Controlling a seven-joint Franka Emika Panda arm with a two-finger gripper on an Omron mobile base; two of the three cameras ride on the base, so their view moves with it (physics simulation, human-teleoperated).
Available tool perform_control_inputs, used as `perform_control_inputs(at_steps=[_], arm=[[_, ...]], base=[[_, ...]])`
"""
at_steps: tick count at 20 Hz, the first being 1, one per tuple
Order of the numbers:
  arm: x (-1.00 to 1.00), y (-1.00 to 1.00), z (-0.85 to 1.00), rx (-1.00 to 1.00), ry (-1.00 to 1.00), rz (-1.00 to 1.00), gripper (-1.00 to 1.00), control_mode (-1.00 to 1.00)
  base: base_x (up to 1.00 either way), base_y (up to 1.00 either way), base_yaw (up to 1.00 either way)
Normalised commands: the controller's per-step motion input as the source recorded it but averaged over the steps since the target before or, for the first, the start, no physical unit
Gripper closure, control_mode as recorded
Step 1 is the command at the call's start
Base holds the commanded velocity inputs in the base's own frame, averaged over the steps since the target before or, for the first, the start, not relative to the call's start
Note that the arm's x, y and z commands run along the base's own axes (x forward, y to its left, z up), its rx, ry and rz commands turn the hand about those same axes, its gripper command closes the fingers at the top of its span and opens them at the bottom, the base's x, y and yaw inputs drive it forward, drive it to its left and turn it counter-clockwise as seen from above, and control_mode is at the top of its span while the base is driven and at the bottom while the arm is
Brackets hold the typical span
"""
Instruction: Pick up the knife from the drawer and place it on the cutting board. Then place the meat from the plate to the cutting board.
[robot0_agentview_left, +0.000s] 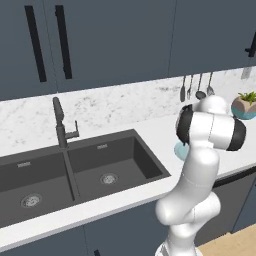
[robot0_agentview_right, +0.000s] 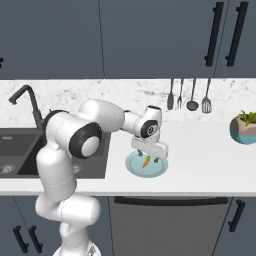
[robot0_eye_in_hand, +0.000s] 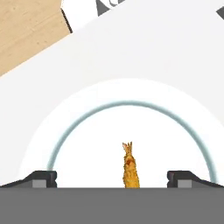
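Observation:
The meat (robot0_agentview_right: 146, 161) (robot0_eye_in_hand: 130, 168) is a small golden-orange chunk lying on the round pale blue-green plate (robot0_agentview_right: 131, 165) (robot0_eye_in_hand: 127, 104) on the white counter. My gripper (robot0_agentview_right: 148, 159) (robot0_eye_in_hand: 111, 178) hangs open just above the plate, pointing down. Its fingertips (robot0_eye_in_hand: 43, 178) stand wide apart on either side of the meat without touching it. In the left base view a sliver of the plate (robot0_agentview_left: 178, 149) peeks out beside my arm. The knife, the drawer and the cutting board are out of view.
A dark double sink (robot0_agentview_left: 100, 165) with a black faucet (robot0_agentview_left: 60, 125) lies left of the plate. Utensils (robot0_agentview_right: 192, 95) hang on the marble wall behind. A potted plant (robot0_agentview_right: 245, 127) stands at the far right of the counter (robot0_agentview_right: 205, 160). Dark cabinets hang overhead.

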Motion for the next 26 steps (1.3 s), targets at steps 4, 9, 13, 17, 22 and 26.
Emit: perform_control_inputs(at_steps=[4, 9, 13, 17, 22, 26], arm=[[0.02, 0.00, -0.24, 0.00, -0.02, 0.00, -1.00, -1.00], [0.00, 0.05, -0.40, 0.00, 0.00, 0.00, -1.00, -1.00], [0.01, 0.22, -0.32, 0.00, -0.04, 0.00, -1.00, -1.00], [0.27, 0.02, -0.04, 0.00, -0.02, 0.00, -1.00, -1.00], [0.46, -0.01, 0.01, 0.00, 0.00, 0.00, -1.00, -1.00], [0.01, 0.00, -0.23, -0.04, 0.00, 0.02, 1.00, -1.00]], base=[[0.00, 0.00, 0.00], [0.00, 0.00, 0.00], [0.00, 0.00, 0.00], [0.00, 0.00, 0.00], [0.00, 0.00, 0.00], [0.00, 0.00, 0.00]])
